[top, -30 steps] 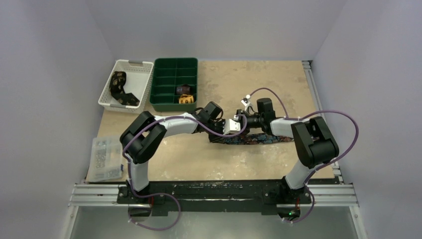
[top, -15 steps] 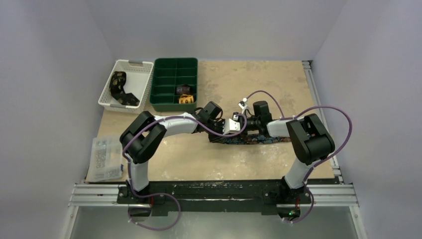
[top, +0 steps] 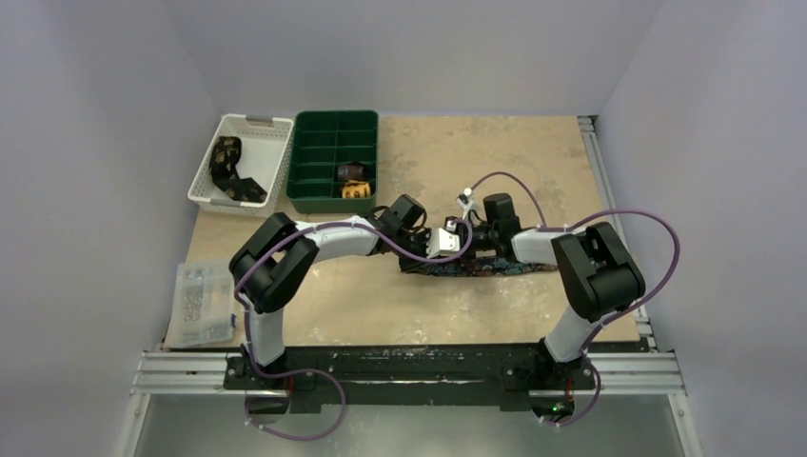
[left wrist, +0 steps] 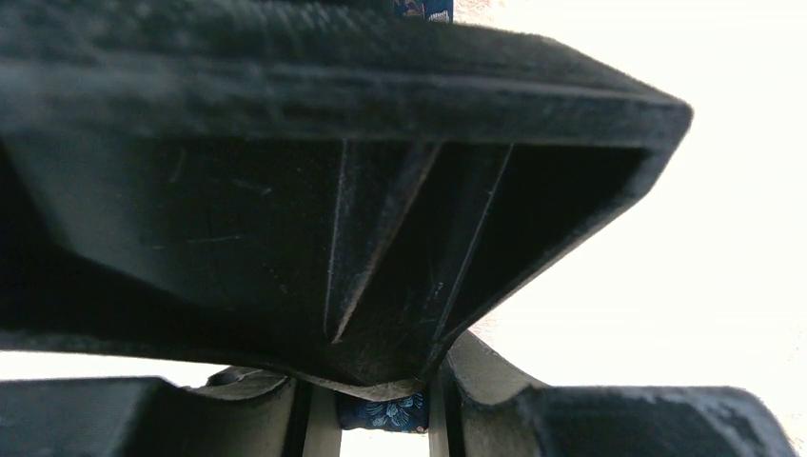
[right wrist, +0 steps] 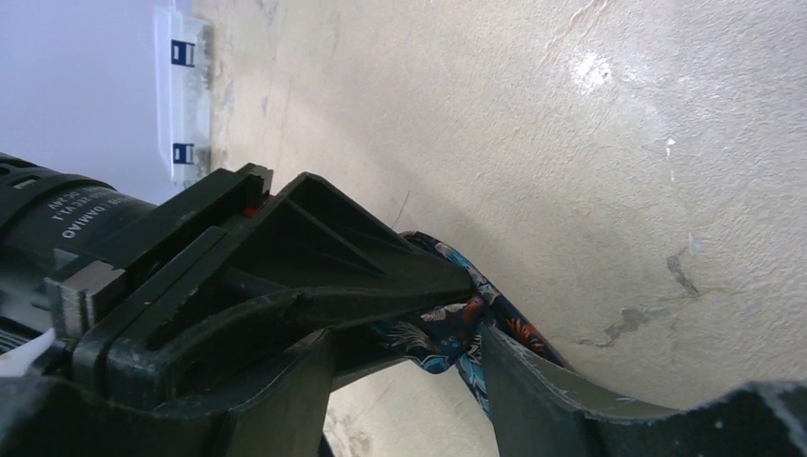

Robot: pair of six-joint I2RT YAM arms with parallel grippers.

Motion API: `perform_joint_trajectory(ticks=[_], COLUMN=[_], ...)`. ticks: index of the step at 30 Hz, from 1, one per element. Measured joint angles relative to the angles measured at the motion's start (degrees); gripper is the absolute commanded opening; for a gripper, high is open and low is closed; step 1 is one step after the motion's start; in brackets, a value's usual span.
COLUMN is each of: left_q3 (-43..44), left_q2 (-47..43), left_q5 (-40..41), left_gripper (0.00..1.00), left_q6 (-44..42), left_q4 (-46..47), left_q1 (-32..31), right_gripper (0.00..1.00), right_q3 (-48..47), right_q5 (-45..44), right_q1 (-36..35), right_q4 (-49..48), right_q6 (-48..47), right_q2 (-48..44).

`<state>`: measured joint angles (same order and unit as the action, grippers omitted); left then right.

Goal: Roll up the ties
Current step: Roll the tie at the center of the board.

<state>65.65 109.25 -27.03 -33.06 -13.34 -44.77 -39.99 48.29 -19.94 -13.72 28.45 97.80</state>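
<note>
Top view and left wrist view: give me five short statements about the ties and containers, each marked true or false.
1. The navy tie lies on the table. True.
2. The white basket is empty. False: a black-and-gold tie lies in it.
3. The green tray holds a rolled yellow tie. True, next to a dark one.
4. The left tool holds nothing. False: it pinches the navy tie.
5. The clear box sits at the table's right edge. False: it is at the left edge.
</note>
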Motion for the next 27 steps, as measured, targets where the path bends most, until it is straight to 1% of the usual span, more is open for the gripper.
perform_joint_trajectory(ticks=[6,10,14,23,27], left_q3=[0.02,0.02,0.02,0.02,0.02], left_q2=[0.02,0.02,0.02,0.04,0.04], left_q5=[-0.02,-0.02,0.00,0.02,0.02], left_gripper=[0.12,0.12,0.12,0.12,0.12], left_q6=[0.02,0.07,0.48,0.52,0.66], left_q4=[0.00,0.00,0.02,0.02,0.02], left_q1=[0.02,0.02,0.02,0.02,0.02], right_gripper=[0.45,0.43,0.36,0.39,0.44], right_q3=[-0.15,-0.22,0.68,5.01,6.86], right_q5=[-1.60,-3.34,-4.94,-4.76,-4.70], right_q1=[-0.57,-1.46,-1.88,-1.25,-0.57], right_q4=[1.42,2.19,1.25,-6.69,-9.40], right_q6=[4.15,7.87,9.53,11.96,13.62], right_q2=[-1.18,-1.75,-2.47,-2.29,-2.32])
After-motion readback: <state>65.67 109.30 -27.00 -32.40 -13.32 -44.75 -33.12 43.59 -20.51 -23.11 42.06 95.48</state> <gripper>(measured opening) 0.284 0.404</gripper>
